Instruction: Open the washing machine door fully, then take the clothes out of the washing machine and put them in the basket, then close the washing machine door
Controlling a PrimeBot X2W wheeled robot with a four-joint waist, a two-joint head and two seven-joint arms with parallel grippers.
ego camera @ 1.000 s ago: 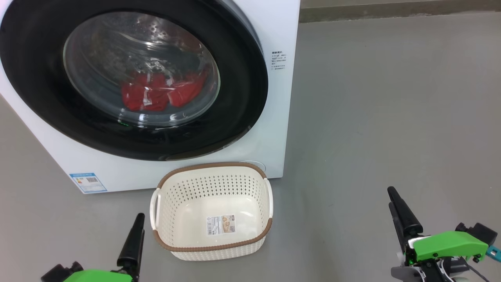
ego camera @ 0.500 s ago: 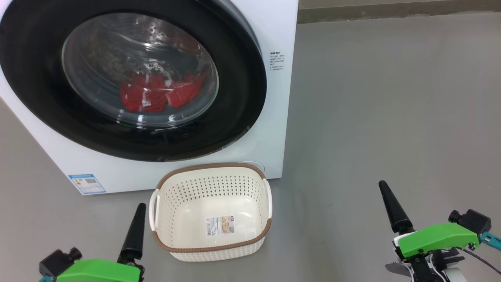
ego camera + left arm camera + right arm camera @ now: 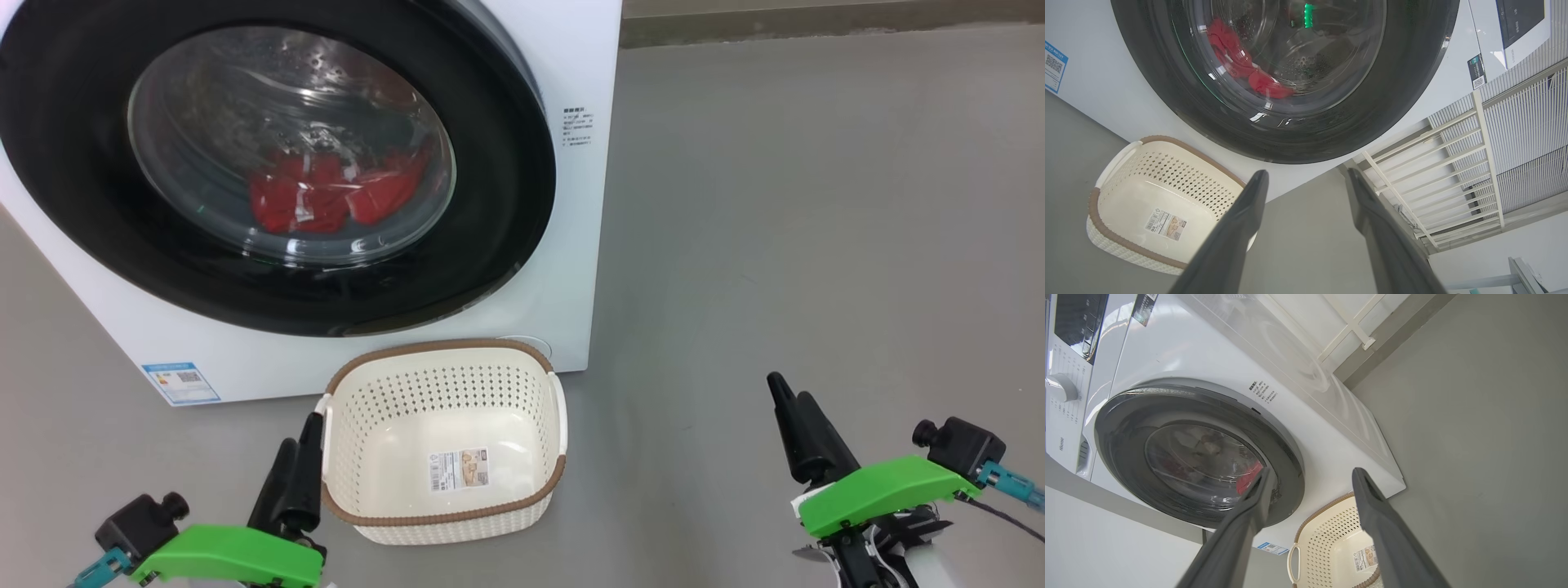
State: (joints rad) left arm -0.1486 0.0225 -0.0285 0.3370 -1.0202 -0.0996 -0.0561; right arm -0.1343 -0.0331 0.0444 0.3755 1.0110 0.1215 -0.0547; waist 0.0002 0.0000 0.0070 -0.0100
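Far left and low in the head view: left jaws, long dark fingers point(image 3: 287, 483) spread wide on nothing, tips just beside the left end of the basket point(image 3: 445, 349). Just right of those jaws, that basket, empty, standing on the floor point(image 3: 816, 204) against the foot of the washing machine point(image 3: 584, 245). Up and ahead of both pairs of jaws, the washing machine door point(image 3: 506, 204), shut flat against the white front. Seen through it, the clothes point(image 3: 326, 200), a red heap low inside. Round, so no long axis to line up with, only a choice of edge. In the right wrist view, a small dark notch point(image 3: 1255, 411) on the rim's side toward the printed text point(image 3: 1263, 392), perhaps the pull, though too small to tell. Far right: right jaws, fingers point(image 3: 804, 437) likewise parted and empty, well apart from machine and basket. Left jaws nearer the door's lower rim. Right jaws out beyond its right edge, so probably better placed to hook that edge and swing it.
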